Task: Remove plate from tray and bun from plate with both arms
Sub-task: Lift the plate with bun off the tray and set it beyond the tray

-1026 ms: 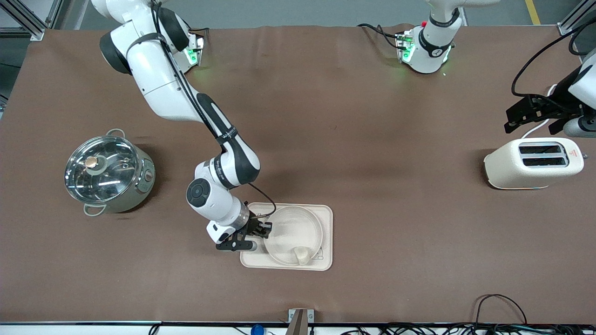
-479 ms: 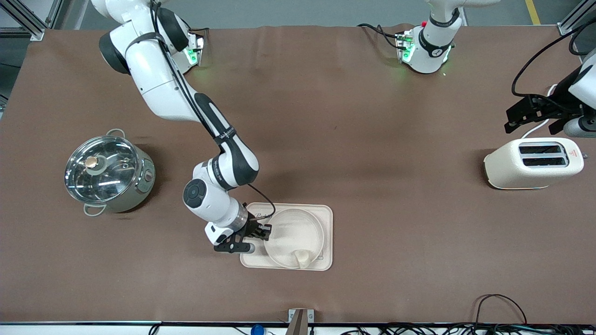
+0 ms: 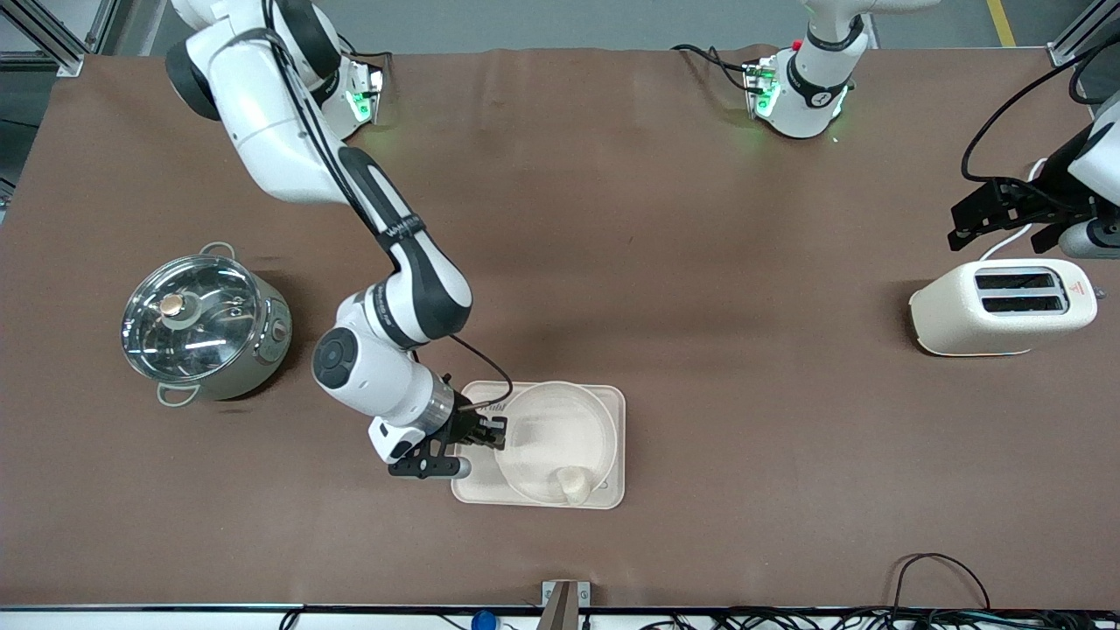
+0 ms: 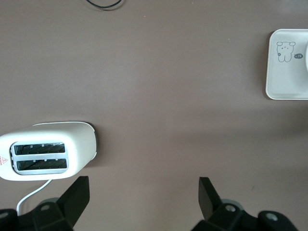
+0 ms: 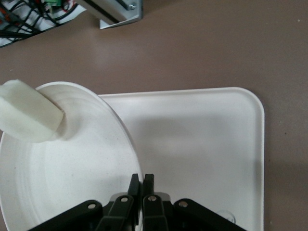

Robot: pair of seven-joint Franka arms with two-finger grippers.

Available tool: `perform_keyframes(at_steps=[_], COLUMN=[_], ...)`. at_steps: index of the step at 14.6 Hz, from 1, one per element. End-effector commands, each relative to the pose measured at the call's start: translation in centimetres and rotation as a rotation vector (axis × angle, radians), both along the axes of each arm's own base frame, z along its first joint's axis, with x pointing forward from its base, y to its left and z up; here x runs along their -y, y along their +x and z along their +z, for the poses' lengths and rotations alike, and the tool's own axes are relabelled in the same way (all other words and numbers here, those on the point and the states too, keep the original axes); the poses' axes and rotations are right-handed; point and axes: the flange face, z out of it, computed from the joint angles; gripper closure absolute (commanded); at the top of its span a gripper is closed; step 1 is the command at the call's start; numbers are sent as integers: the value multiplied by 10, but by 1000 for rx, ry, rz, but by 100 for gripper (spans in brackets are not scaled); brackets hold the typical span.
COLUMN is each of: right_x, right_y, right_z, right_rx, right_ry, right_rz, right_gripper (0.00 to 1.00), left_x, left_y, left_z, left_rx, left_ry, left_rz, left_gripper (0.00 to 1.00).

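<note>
The right gripper's (image 3: pixel 490 435) fingers (image 5: pixel 142 185) pinch the rim of the round cream-beige plate (image 3: pixel 555 441), which has tilted up off the flat cream rectangular tray (image 3: pixel 615 437) since a second ago, so removal has begun. The small pale bun (image 3: pixel 570 482) lies on the plate opposite the fingers. The left gripper (image 4: pixel 144 204) waits, fingers wide, over the brown tabletop (image 3: pixel 700 262) by the white toaster (image 3: pixel 1004 305).

My right gripper (image 3: pixel 492 430) pinches the plate (image 3: pixel 555 443) rim over the tray (image 3: pixel 616 437), the bun (image 3: pixel 570 482) in the plate well away from my fingertips.
</note>
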Motion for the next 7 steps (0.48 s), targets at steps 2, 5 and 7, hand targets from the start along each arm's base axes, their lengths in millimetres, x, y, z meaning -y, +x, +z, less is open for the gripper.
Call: perform_keyframes(at_steps=[2,5,7], right_x=[23,24,19], right_y=[-39,-79,-110], right_z=[35,38,29], right_rx=[-22,-56,-71], right_ry=[21,-4,-18], right_rz=[110,144,172], right_gripper=[99,99,99], left_x=[-2,-2,-1], left_y=[-1,-1,-3], left_z=[3,2,2], left_rx=[-4,-7,-16], left_ry=[18,18,19], left_rz=[3,7,7], left_gripper=[0,0,0])
